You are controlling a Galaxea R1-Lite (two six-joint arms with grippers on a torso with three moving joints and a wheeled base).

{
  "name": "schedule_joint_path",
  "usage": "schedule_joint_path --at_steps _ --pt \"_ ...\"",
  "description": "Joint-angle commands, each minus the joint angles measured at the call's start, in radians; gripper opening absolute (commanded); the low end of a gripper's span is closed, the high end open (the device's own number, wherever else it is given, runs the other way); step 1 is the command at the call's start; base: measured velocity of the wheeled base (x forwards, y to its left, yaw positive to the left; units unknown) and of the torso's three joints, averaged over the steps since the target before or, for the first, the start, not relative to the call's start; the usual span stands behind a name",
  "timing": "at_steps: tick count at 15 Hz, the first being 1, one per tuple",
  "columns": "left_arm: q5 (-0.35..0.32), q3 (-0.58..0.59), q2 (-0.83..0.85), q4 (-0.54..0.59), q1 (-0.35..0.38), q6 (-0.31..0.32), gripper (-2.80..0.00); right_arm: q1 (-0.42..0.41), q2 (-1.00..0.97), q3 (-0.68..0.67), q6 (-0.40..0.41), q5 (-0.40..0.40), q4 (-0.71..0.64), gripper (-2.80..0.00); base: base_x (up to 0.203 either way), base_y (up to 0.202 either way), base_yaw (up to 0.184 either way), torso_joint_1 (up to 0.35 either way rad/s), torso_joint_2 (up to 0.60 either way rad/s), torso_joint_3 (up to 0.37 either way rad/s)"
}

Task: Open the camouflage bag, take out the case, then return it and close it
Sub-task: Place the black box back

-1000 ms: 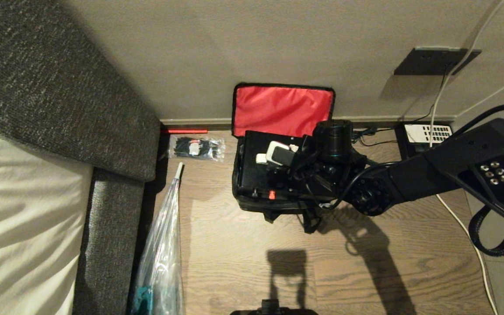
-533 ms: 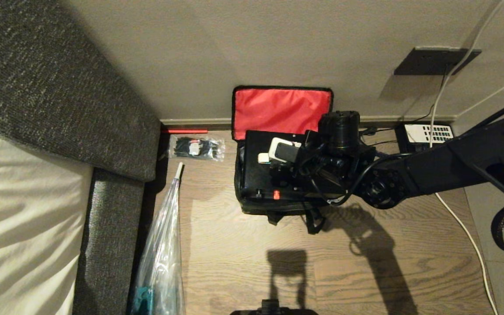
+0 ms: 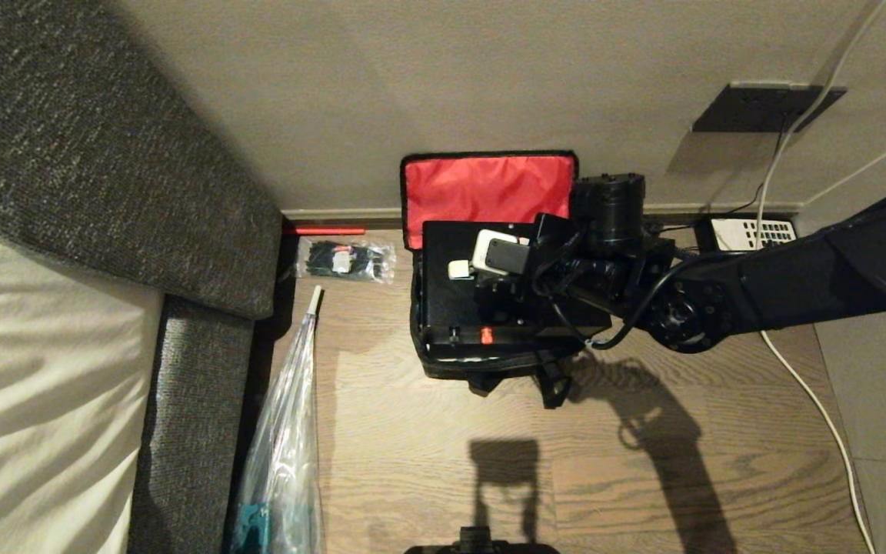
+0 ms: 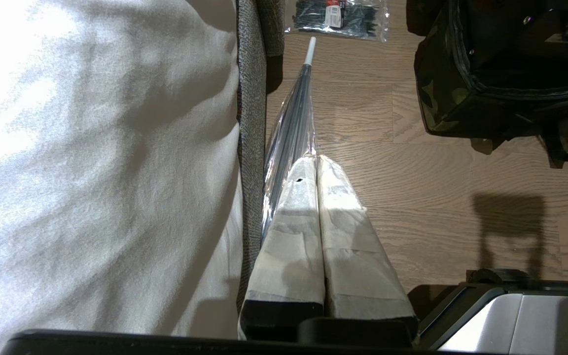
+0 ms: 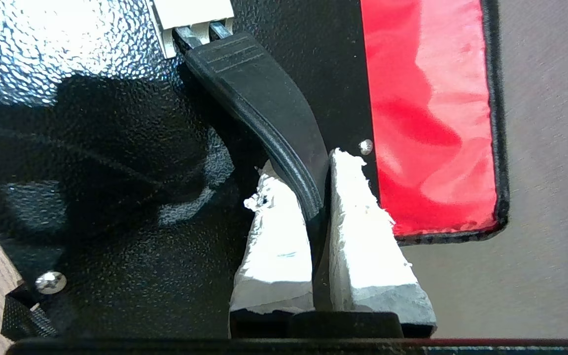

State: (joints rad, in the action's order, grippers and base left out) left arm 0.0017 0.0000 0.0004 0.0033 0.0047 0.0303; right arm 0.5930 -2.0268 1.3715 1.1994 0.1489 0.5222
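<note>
The camouflage bag (image 3: 443, 363) sits on the wood floor against the wall, its red-lined lid (image 3: 485, 192) open and leaning on the wall. The black case (image 3: 451, 296) stands partly raised out of the bag, a red dot on its near edge. My right gripper (image 5: 306, 165) is shut on the case's curved black handle (image 5: 259, 93), one white-padded finger on each side. In the head view this gripper's white-padded finger shows left of its wrist. My left gripper (image 4: 316, 160) hangs parked near the bed, shut on nothing, with the bag (image 4: 461, 108) farther away.
A grey upholstered bed side (image 3: 104, 154) with white bedding (image 3: 28, 385) fills the left. A clear wrapped umbrella (image 3: 289, 431) and a packet of black ties (image 3: 344, 260) lie between bed and bag. A telephone (image 3: 751, 235) and a white cable (image 3: 820, 408) lie right of the bag.
My right arm has risen and drawn toward the wall with the case's handle in its grip. The case stands higher out of the bag, and the red lid has shifted slightly left.
</note>
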Motion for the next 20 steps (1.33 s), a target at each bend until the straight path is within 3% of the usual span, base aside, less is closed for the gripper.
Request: schedule_joint_path --at_steps 1,20 --pt "0.001 0.002 -0.002 0.000 0.001 0.000 -2.80 0.001 0.028 0.018 0.016 -0.001 -0.044 -2.80 0.000 0.000 0.000 0.000 0.00 0.000" --pt "0.001 0.002 -0.002 0.000 0.000 0.000 -2.80 -0.004 0.031 0.047 0.057 -0.042 -0.091 -2.80 0.000 0.000 0.000 0.000 0.00 0.000"
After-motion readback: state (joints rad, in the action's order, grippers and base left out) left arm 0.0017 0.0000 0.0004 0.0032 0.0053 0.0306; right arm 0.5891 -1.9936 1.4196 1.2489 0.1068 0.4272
